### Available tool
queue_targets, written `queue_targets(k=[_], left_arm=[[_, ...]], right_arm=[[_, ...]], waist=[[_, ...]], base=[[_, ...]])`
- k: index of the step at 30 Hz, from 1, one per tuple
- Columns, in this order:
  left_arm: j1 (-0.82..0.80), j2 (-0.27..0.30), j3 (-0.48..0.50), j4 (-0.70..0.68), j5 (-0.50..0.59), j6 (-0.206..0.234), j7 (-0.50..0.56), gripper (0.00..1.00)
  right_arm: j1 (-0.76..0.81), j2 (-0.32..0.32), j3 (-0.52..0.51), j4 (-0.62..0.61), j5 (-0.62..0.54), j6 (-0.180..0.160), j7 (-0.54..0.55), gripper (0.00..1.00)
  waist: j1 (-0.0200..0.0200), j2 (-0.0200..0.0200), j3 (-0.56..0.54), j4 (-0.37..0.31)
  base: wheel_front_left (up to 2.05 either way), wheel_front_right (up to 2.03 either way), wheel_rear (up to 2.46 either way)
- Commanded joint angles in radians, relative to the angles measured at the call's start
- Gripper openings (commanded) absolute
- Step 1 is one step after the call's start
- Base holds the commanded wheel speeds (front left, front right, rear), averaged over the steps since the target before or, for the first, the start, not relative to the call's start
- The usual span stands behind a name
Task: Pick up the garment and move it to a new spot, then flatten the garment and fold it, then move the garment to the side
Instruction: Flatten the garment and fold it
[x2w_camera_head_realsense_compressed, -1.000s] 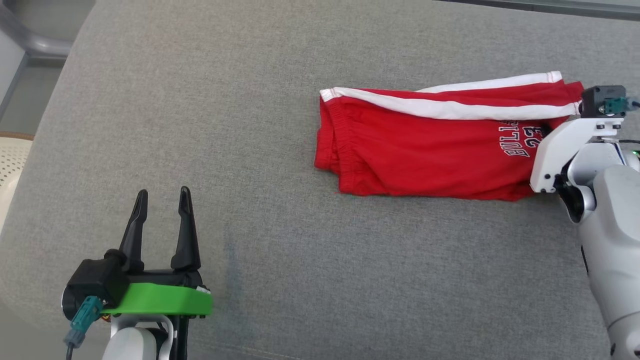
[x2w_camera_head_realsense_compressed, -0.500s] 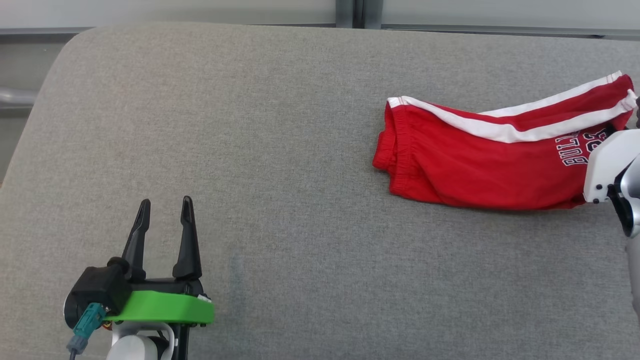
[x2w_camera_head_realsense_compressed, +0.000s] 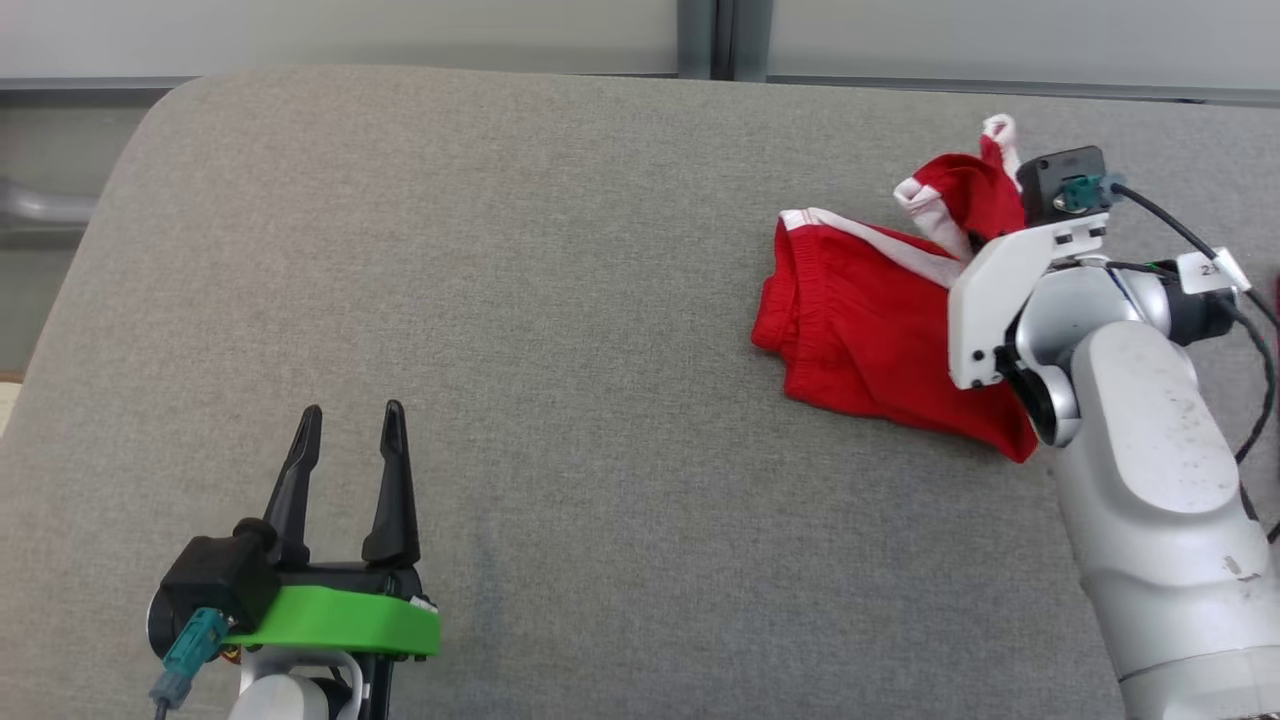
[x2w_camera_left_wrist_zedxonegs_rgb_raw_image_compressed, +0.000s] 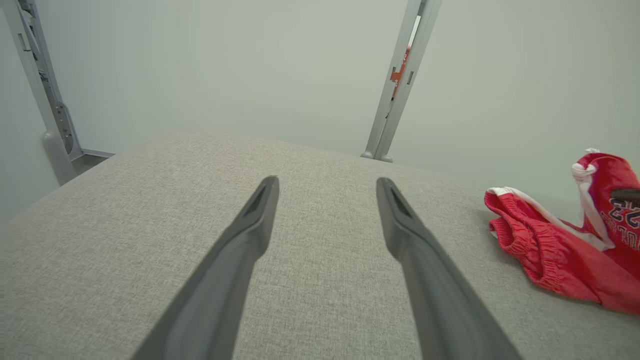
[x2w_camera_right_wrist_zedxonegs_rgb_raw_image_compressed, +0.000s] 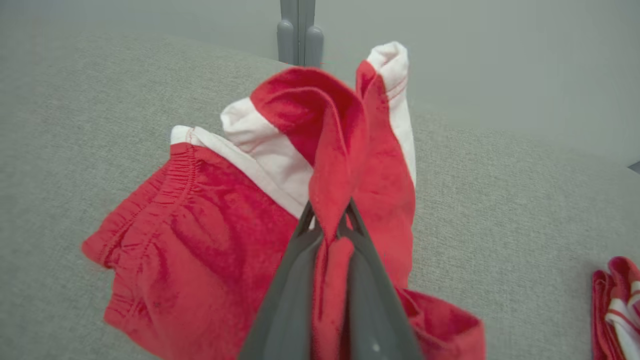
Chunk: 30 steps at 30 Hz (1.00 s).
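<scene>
Garment (x2w_camera_head_realsense_compressed: 860, 340): red shorts with white side stripes and an elastic waistband, lying on the far right part of the grey cushion (x2w_camera_head_realsense_compressed: 560, 300), close to its back edge. I see the waistband end lying flat on the cushion, while the opposite end is raised off the cushion and bunched into a peak. The right gripper (x2w_camera_right_wrist_zedxonegs_rgb_raw_image_compressed: 327, 220) has hold of that raised end. In the right wrist view its two dark fingers are pinched almost together on a fold of red cloth, and a flap of red and white fabric stands above the fingertips. In the left wrist view, dark lettering and numerals show on the lifted part. The left gripper (x2w_camera_head_realsense_compressed: 352, 410) is at the near left part of the cushion, well apart from the garment, with its fingers spread wide and holding nothing. Its fingers do not touch the cushion. A second piece of red and white cloth (x2w_camera_right_wrist_zedxonegs_rgb_raw_image_compressed: 615, 300) lies toward the cushion's right end, apart from the garment. Too little of it shows for me to identify it. A grey metal post (x2w_camera_right_wrist_zedxonegs_rgb_raw_image_compressed: 299, 35) stands behind the cushion's back edge.
</scene>
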Motion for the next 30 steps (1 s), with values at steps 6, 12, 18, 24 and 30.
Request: queue_targets(k=[6,12,18,24,30], left_arm=[[0.01,0.003,-0.01,0.004,-0.012,0.0,-0.003,1.0],[0.013,0.003,-0.016,0.003,-0.016,-0.001,-0.003,1.0],[0.015,0.003,-0.017,0.004,-0.019,0.004,-0.003,1.0],[0.023,0.003,-0.005,0.003,-0.011,0.004,-0.003,1.0],[0.026,0.003,-0.004,-0.002,-0.006,0.002,-0.003,1.0]], right_arm=[[-0.046,0.041,0.029,0.108,-0.029,-0.002,-0.024,0.0],[-0.076,0.053,0.057,0.203,-0.033,-0.002,-0.053,0.0],[-0.077,0.055,0.177,0.226,0.151,-0.002,-0.081,1.0],[-0.083,0.053,0.248,0.116,0.353,-0.002,-0.144,1.0],[-0.056,-0.002,0.136,0.052,0.279,-0.002,-0.196,1.0]], waist=[[0.0,0.0,0.012,0.062],[0.0,0.0,0.019,0.089],[0.0,0.0,0.013,0.088],[0.0,0.0,-0.006,0.052],[0.0,0.0,-0.018,0.024]], base=[[0.0,0.0,0.0],[0.0,0.0,0.0],[0.0,0.0,0.0],[0.0,0.0,0.0],[0.0,0.0,0.0]])
